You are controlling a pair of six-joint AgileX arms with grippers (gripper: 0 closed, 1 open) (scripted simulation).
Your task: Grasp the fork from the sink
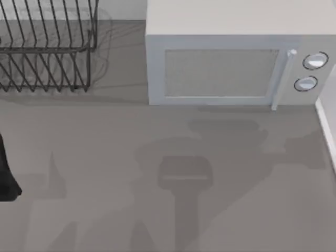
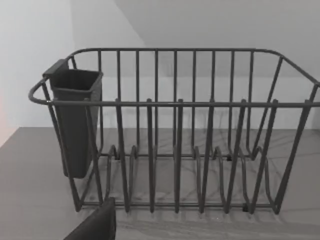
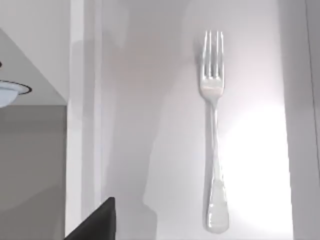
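The fork (image 3: pixel 214 135) lies flat on the pale floor of the sink (image 3: pixel 150 100), alone, with its tines pointing away from its rounded handle end. A black part of my right gripper (image 3: pixel 97 222) shows at the frame's edge in the right wrist view, above the sink's rim (image 3: pixel 82 150) and well apart from the fork. Nothing is held in it. In the top view a black part of my left arm (image 1: pixel 6 176) sits at the table's left edge. A black part of my left gripper (image 2: pixel 97 225) shows in the left wrist view, facing the dish rack.
A dark wire dish rack (image 1: pixel 47 47) stands at the back left, with a dark cutlery cup (image 2: pixel 75 120) hung on its end. A white microwave (image 1: pixel 231 58) stands at the back middle. The sink's white edge (image 1: pixel 325 126) runs along the right side.
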